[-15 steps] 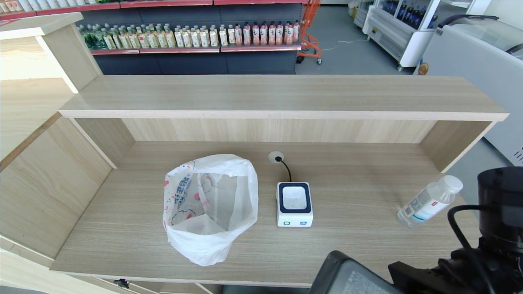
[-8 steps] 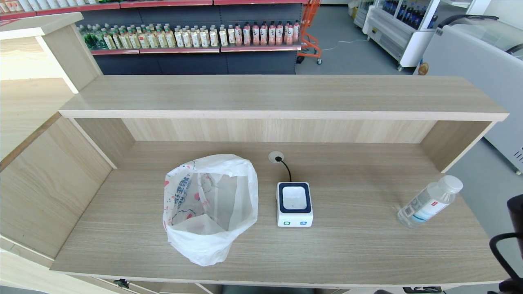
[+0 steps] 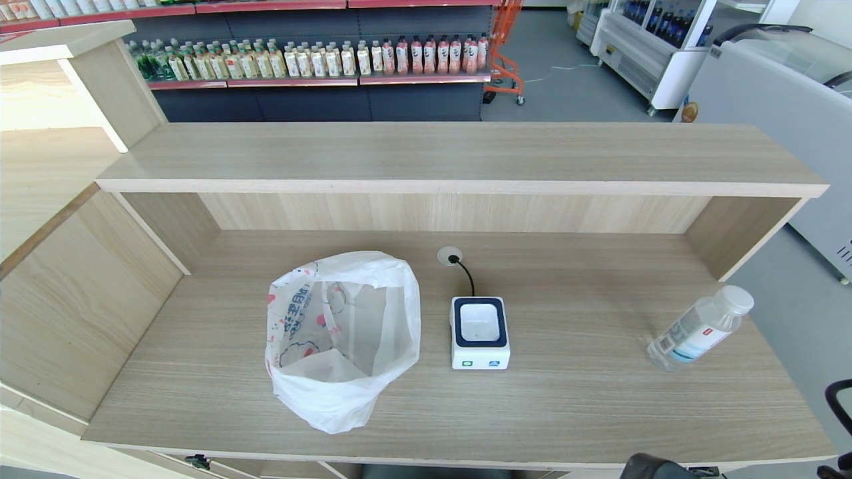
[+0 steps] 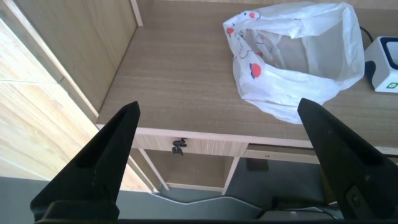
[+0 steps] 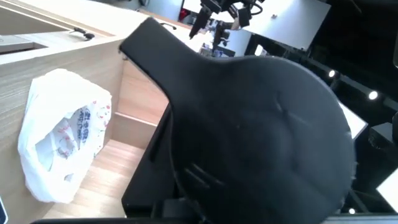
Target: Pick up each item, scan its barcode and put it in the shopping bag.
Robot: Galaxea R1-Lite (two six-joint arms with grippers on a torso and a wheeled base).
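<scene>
1. Water bottle (image 3: 699, 327): clear, white cap, standing upright on the wooden counter (image 3: 586, 406), near the counter's right end. The cap points up. Nothing is touching it.
2. Scanner (image 3: 480, 331): a white box with a dark-framed window, at mid-counter. The bottle stands well apart from it at 3 o'clock.
3. Shopping bag (image 3: 343, 339): white plastic with red and blue print, standing just beside the scanner at 9 o'clock, mouth open.
4. Cable (image 3: 466, 274): black, running from the scanner toward 12 o'clock into a round grommet (image 3: 450, 255).
5. Left gripper (image 4: 217, 162): fingers (image 4: 99, 162) spread wide with nothing between them, held off the counter's near edge on the bag's side.
6. Right gripper (image 5: 249, 124): a black housing close to the lens; it is partly closed, most likely on something.
7. Background: a shelf of bottled drinks (image 3: 313, 60) beyond the counter at 12 o'clock.
</scene>
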